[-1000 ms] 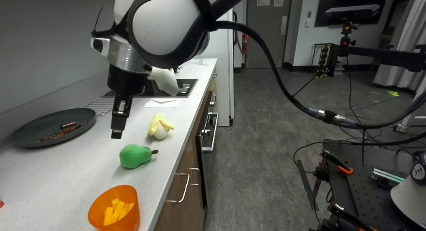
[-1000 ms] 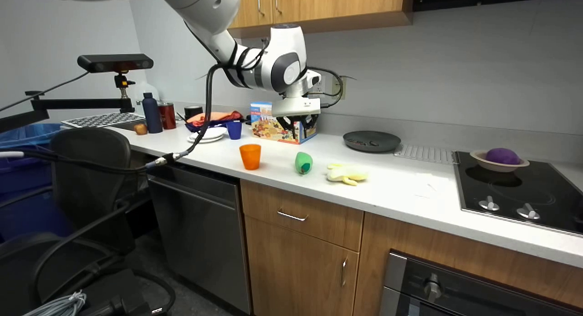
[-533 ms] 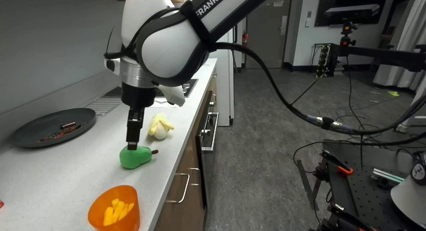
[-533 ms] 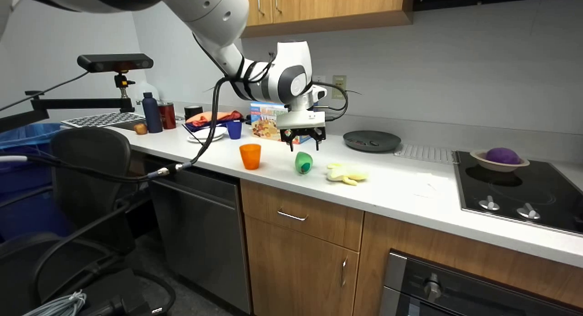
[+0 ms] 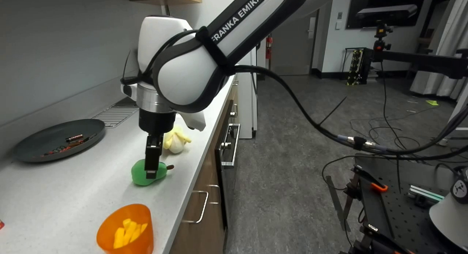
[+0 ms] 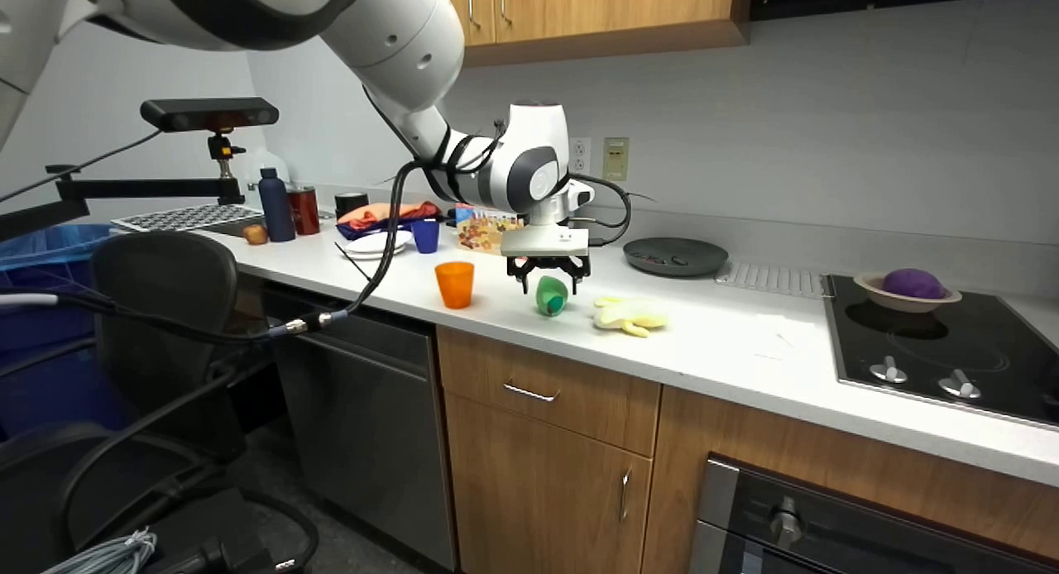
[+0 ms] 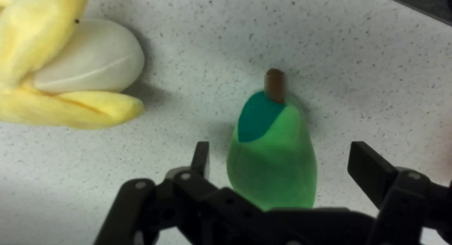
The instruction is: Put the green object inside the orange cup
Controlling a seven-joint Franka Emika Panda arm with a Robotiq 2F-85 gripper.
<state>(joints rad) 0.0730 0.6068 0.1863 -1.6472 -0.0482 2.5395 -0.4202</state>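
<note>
The green object (image 7: 275, 167), a pear shape with a brown stem and a dark green leaf patch, lies on its side on the white counter. My gripper (image 7: 279, 149) points down over it with its jaws wide apart. One finger (image 7: 201, 155) is on each side of the pear, and a gap shows on both sides in the wrist view. In an exterior view the fingers of my gripper (image 6: 549, 288) straddle the green object (image 6: 551, 298) at about its height. The orange cup (image 6: 455, 285) stands upright beside it, and yellow strips (image 5: 128, 232) lie inside.
A pale yellow-white lumpy object (image 6: 630, 315) lies close to the pear on the side away from the cup. Toward the wall is a dark round plate (image 5: 82, 126) with small items on it. A printed box (image 6: 484, 228) stands farther back. The counter's front edge (image 6: 529, 337) is close.
My gripper has come down and toward the counter's front edge, from above and behind the pear to around it. Its fingers have spread wider. The pear and cup have stayed in place.
</note>
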